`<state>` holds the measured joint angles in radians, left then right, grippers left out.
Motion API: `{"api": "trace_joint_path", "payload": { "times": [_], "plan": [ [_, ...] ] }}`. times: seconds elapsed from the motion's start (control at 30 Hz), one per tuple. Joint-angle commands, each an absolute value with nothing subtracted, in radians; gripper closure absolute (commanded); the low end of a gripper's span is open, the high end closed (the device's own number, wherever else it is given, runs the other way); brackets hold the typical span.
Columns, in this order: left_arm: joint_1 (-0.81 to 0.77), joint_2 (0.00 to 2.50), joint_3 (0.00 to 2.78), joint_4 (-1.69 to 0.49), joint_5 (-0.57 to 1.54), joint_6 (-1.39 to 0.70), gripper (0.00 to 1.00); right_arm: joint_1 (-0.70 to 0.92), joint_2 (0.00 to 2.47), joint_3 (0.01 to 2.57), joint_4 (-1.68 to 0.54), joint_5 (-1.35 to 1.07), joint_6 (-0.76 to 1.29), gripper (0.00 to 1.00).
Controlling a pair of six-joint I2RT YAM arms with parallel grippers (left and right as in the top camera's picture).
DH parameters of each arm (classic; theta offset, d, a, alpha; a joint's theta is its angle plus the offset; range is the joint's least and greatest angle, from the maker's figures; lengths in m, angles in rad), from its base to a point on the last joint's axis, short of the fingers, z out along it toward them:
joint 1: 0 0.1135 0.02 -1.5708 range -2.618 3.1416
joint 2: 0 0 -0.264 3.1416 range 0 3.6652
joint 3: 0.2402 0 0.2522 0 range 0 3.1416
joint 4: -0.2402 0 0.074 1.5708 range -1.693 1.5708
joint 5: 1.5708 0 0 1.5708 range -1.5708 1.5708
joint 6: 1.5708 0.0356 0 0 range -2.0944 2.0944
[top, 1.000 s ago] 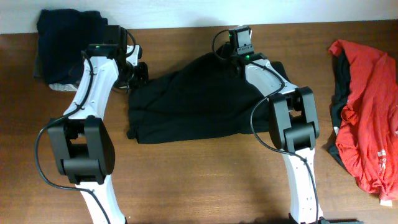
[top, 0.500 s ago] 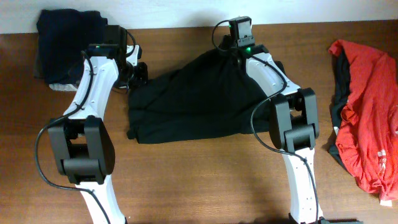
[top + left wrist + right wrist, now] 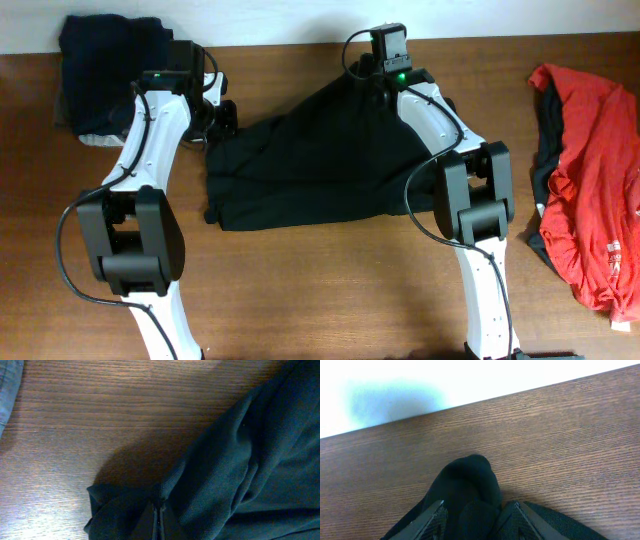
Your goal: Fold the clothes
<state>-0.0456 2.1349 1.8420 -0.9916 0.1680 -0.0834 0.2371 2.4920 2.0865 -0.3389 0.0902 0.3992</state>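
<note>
1. Two grippers are meeting the black garment (image 3: 310,165) in the overhead view. It is lying crumpled and roughly triangular on the wooden table (image 3: 330,290). Its peak is running up to the right gripper (image 3: 378,72) near the far edge, and its upper left corner is reaching the left gripper (image 3: 222,118). A navy garment (image 3: 105,55) is sitting bunched at the far left corner. A red garment (image 3: 590,170) is lying well apart at the right edge. Bare wood is showing along the whole near side.
2. In the left wrist view, the left gripper (image 3: 157,522) is standing fully closed, pinching a fold of the black garment's matte, fine-knit cloth. Grained wood is lying open above and to the left.
3. In the right wrist view, the right gripper (image 3: 477,510) is standing partly open, its fingers (image 3: 432,520) flanking a rounded hump of the black garment. Whether they are pressing it I cannot tell. The table's far edge is running just beyond, against a white surface (image 3: 470,385).
</note>
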Motion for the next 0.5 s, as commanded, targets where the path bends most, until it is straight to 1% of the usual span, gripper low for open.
{"api": "trace_joint_path", "payload": {
  "times": [0.0, 0.3, 0.4, 0.47],
  "plan": [
    [-0.046, 2.093, 1.852, -0.996, 0.157, -0.088, 0.99, 0.236, 2.515, 2.114, -0.315, 0.060, 0.397, 0.51],
    [-0.046, 2.093, 1.852, -0.996, 0.157, -0.088, 0.99, 0.236, 2.589, 2.114, -0.247, -0.015, 0.392, 0.46],
    [-0.046, 2.093, 1.852, -0.996, 0.157, -0.088, 0.99, 0.236, 2.598, 2.114, -0.246, -0.015, 0.392, 0.39],
    [-0.046, 2.093, 1.852, -0.996, 0.157, -0.088, 0.99, 0.236, 2.600, 2.114, -0.245, -0.015, 0.392, 0.37]
  ]
}}
